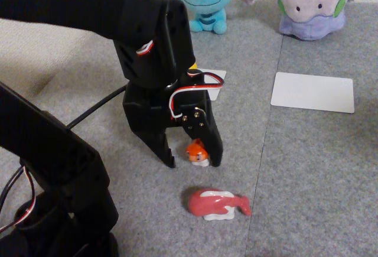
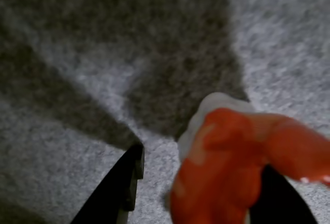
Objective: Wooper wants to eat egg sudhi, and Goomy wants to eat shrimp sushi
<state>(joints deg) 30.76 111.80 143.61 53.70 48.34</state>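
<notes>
Gripper low over carpet, jaws apart, straddling shrimp — lined up for pinch; contact not clear; shrimp sits against right finger in wrist view, blurred; Goomy far back right, Wooper beside; egg mostly hidden behind arm.
</notes>
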